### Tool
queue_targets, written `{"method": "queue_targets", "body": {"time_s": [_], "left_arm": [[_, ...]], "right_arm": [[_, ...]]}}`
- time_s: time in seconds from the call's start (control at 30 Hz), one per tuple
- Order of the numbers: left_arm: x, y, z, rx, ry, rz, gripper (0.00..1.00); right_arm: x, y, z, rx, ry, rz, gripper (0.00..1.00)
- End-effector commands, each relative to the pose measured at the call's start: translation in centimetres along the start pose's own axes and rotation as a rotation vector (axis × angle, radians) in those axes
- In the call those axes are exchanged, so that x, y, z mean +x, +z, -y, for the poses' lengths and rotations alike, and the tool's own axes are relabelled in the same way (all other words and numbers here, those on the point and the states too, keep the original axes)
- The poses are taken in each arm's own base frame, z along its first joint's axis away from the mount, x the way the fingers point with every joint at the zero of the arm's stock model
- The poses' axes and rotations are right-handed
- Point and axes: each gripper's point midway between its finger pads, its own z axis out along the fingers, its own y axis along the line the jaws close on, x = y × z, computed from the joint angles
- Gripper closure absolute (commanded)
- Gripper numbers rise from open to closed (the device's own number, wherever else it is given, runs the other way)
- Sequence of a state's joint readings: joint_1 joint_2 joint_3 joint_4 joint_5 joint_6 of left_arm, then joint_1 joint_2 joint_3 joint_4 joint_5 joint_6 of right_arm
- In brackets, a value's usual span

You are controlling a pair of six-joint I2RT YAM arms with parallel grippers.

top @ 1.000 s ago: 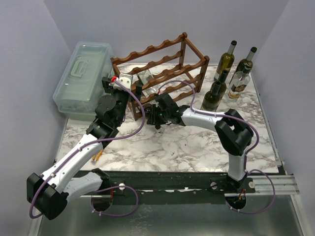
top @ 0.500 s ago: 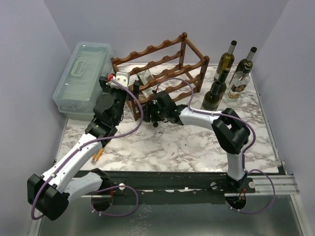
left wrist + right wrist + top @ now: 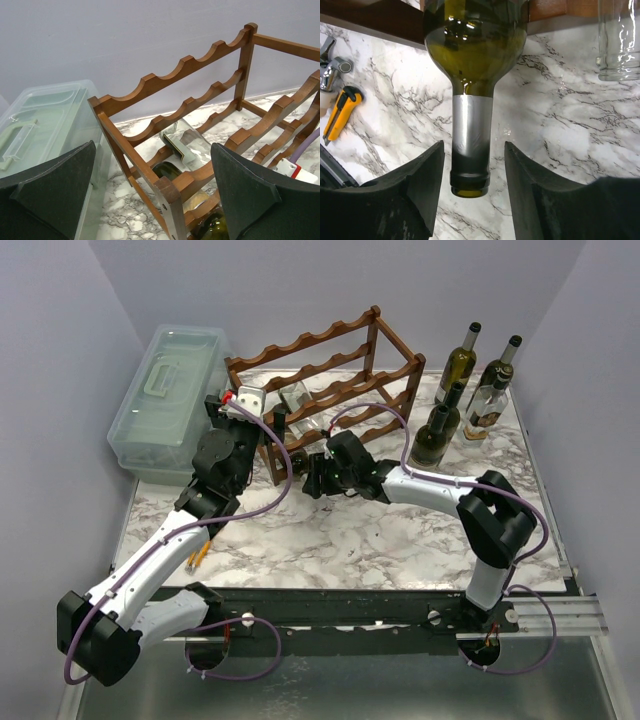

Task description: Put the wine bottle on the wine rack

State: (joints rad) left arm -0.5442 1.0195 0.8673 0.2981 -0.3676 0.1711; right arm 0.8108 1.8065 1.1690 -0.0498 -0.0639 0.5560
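Note:
The dark reddish-brown wine rack (image 3: 330, 370) stands at the back of the marble table. A green wine bottle (image 3: 472, 50) lies in its lowest tier, the silver-foiled neck sticking out toward me. My right gripper (image 3: 474, 150) is open around that neck, with a gap on both sides and neither finger touching; from above it (image 3: 312, 478) sits just in front of the rack. My left gripper (image 3: 152, 165) is wide open at the rack's (image 3: 175, 80) left end post, holding nothing. Green glass of a bottle (image 3: 217, 227) shows low in the rack.
A clear labelled bottle (image 3: 187, 142) lies on the lowest tier, its neck (image 3: 615, 45) jutting out. More bottles (image 3: 460, 365) stand upright at the back right. A pale green plastic box (image 3: 165, 400) sits left of the rack. A yellow utility knife (image 3: 340, 112) lies on the table.
My right gripper has opened off the bottle's neck and drawn back a little from the rack. The bottle stays in the lowest tier. The left arm has barely moved.

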Motion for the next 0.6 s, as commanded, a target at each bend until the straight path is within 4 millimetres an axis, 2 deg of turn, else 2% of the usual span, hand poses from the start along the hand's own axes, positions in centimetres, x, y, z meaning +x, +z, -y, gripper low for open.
{"method": "queue_targets", "body": {"time_s": [0.0, 0.2, 0.33, 0.4, 0.43, 0.53, 0.57], "left_arm": [[0.3, 0.2, 0.4, 0.018, -0.017, 0.004, 0.02], [0.5, 0.2, 0.4, 0.017, -0.013, 0.001, 0.02], [0.5, 0.3, 0.4, 0.018, -0.012, 0.000, 0.02], [0.5, 0.3, 0.5, 0.020, -0.013, -0.001, 0.02], [0.5, 0.2, 0.5, 0.020, -0.015, 0.000, 0.02], [0.5, 0.3, 0.5, 0.020, -0.015, -0.001, 0.02], [0.5, 0.2, 0.5, 0.021, -0.017, 0.001, 0.02]], "right_arm": [[0.4, -0.7, 0.3, 0.007, -0.017, 0.000, 0.49], [0.8, -0.4, 0.3, -0.004, -0.017, -0.009, 0.62], [1.3, -0.1, 0.3, -0.015, -0.008, -0.018, 0.74], [2.1, 0.1, 0.6, -0.018, 0.005, -0.036, 0.85], [1.9, 0.4, 0.2, -0.038, 0.007, -0.021, 0.90], [2.8, 1.3, 0.9, -0.026, 0.010, -0.036, 0.99], [2.9, 1.5, 1.1, -0.018, 0.009, -0.038, 0.99]]}}
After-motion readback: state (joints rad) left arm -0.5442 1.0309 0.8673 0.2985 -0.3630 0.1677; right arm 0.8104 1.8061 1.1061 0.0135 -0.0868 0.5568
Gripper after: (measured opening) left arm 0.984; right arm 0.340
